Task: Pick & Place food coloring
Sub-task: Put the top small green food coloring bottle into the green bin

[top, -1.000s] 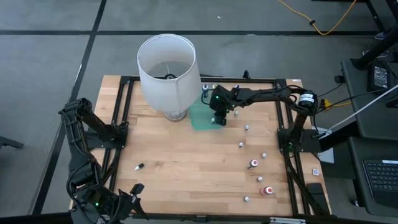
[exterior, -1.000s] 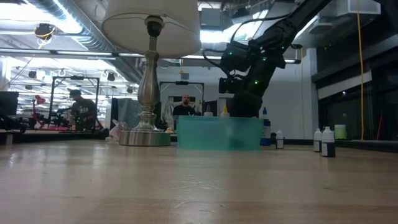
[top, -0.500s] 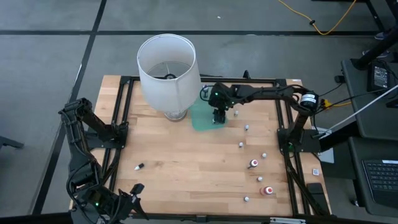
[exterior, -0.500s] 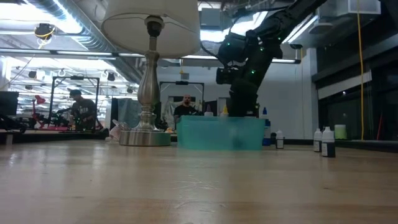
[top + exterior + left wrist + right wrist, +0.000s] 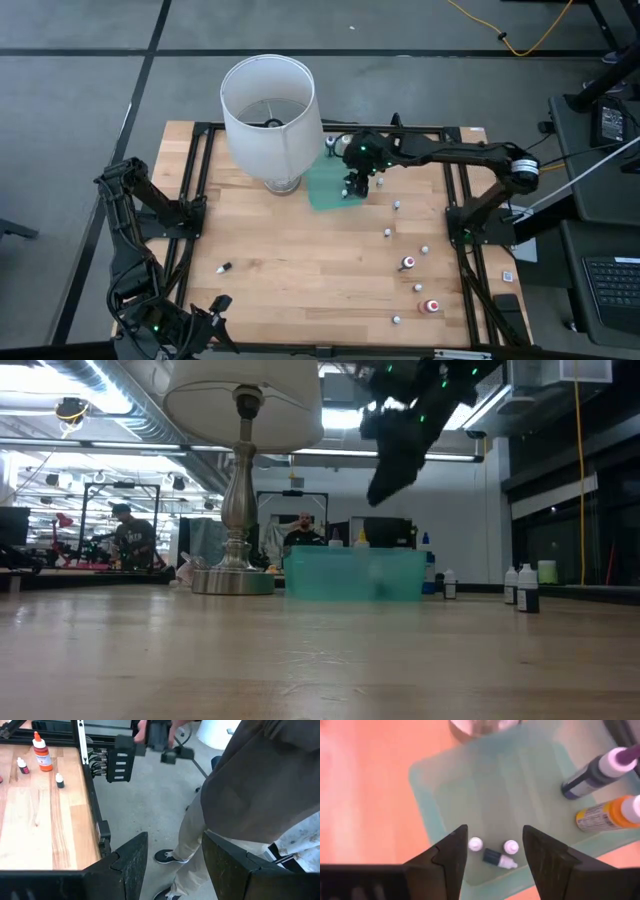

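A: From above, the right gripper (image 5: 356,188) hung over the green tray (image 5: 322,188); the left gripper (image 5: 215,308) waited at the near edge.

B: At its wrist, fingers (image 5: 451,851) stood apart, empty; food coloring bottles (image 5: 495,852) lay in the tray; release looked done; next, probably fetching another.

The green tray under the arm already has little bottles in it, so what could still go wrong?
One small bottle lies on its side in the tray; it could roll. The lamp stands right beside the tray, so the right end effector, open above it, might bump it when moving off.
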Action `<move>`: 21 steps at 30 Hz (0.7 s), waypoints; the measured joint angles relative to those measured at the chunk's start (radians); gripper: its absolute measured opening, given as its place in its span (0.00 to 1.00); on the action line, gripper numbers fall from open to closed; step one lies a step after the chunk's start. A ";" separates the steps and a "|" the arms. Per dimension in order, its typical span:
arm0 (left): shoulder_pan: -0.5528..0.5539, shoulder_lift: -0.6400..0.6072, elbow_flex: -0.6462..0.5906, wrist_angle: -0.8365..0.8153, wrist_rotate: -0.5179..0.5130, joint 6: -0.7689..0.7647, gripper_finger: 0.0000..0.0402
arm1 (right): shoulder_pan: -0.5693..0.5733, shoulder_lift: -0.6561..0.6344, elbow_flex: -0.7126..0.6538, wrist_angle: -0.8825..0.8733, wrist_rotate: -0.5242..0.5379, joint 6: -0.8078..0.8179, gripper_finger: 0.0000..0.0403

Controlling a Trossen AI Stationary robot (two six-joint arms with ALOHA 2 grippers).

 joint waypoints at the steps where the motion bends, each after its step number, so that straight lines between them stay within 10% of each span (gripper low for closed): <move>1: 0.000 0.000 0.000 0.000 0.000 0.000 0.45 | 0.011 -0.017 0.000 0.000 0.000 0.015 0.48; 21: 0.000 0.000 0.000 0.000 0.000 0.000 0.45 | 0.360 -0.100 0.000 -0.077 -0.034 0.255 0.89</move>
